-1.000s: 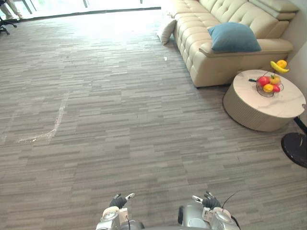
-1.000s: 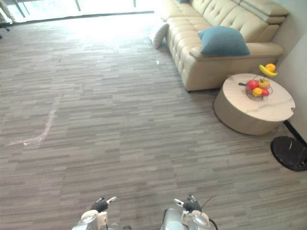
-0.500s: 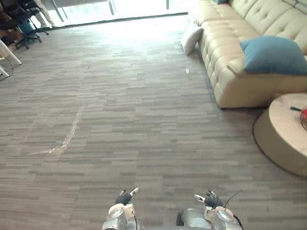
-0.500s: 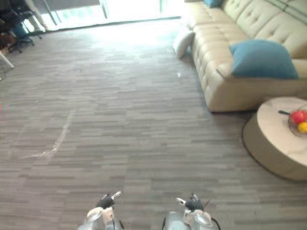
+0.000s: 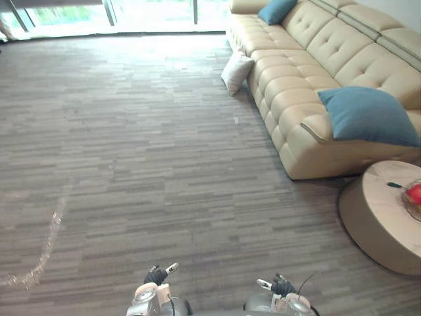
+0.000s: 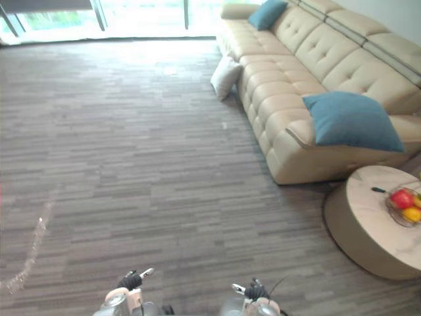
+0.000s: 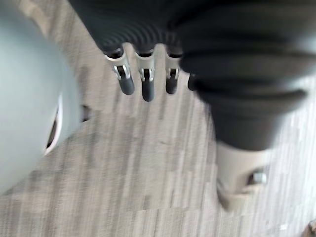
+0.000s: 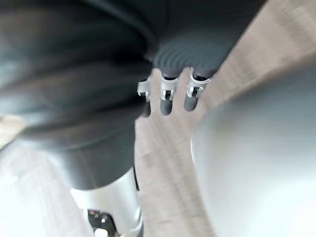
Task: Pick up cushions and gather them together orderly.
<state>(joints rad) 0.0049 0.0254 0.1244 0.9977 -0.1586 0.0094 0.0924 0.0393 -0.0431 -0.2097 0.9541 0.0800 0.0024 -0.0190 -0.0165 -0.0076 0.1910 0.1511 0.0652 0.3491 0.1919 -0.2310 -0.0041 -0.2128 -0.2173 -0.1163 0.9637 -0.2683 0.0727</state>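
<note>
You are at the approach step: no cushion has been picked up yet. At the bottom of the frame, left of centre, your left hand (image 5: 158, 274) hangs low with its fingers (image 7: 147, 86) straight and apart, holding nothing. Right of centre, the right hand (image 5: 281, 287) is the same, fingers (image 8: 166, 101) loose and empty. Both are well apart from every cushion.

Above centre, a white cushion (image 5: 236, 72) sits on the floor (image 5: 131, 145), leaning against the front of the cream sofa (image 5: 296, 85). At the top, a teal cushion (image 5: 276, 10) rests at the sofa's far end. At the right edge, a second teal cushion (image 5: 368, 116) lies on its near end. In the lower right a round table (image 5: 385, 217) with a fruit bowl (image 5: 414, 196) stands just beside the sofa.

The white cushion looks the most out of place, so walk up toward it, keeping left of the table. Then bend low and bring one hand to each side of it.
</note>
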